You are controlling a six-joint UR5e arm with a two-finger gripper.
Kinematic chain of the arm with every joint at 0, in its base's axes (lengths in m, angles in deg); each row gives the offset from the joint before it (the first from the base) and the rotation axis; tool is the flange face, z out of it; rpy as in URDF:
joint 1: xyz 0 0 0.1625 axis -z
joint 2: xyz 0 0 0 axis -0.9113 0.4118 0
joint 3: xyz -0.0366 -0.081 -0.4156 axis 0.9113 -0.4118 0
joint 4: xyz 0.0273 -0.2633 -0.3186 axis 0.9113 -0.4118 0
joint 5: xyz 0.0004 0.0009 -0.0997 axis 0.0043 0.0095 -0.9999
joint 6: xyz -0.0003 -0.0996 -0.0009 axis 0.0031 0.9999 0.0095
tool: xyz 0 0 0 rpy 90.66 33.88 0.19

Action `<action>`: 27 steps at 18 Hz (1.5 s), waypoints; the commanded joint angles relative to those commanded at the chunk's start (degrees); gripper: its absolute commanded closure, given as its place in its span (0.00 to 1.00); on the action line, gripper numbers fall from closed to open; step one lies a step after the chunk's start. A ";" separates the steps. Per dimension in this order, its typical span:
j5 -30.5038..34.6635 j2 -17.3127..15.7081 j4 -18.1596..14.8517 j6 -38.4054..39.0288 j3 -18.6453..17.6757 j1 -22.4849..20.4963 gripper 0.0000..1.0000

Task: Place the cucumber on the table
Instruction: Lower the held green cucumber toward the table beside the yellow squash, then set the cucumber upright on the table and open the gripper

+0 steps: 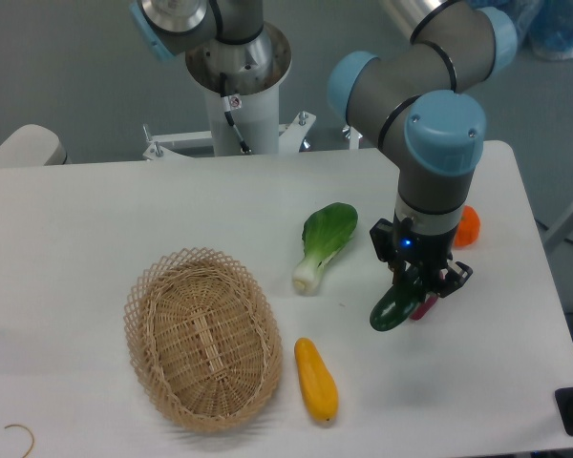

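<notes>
The dark green glossy cucumber (393, 308) is held in my gripper (415, 291), tilted, with its lower rounded end sticking out to the left, well above the white table (95, 219). The gripper's fingers are shut on the cucumber's upper part, which the fingers hide. The cucumber's low end does not touch the table. The gripper hangs over the right half of the table, right of the bok choy.
A woven wicker basket (202, 339) stands at the front left. A yellow squash (317, 380) lies beside it. A bok choy (323, 243) lies mid-table. An orange object (468, 226) sits behind the arm, and a small reddish-purple thing (426, 306) shows under the gripper.
</notes>
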 joint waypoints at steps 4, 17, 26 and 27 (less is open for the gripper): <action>0.00 2.11 5.00 7.92 0.00 1.76 0.67; 2.90 10.99 16.26 27.09 -1.58 2.29 0.67; 9.23 11.78 21.19 31.48 -7.38 2.82 0.64; 9.23 11.61 21.19 31.40 -7.82 2.82 0.64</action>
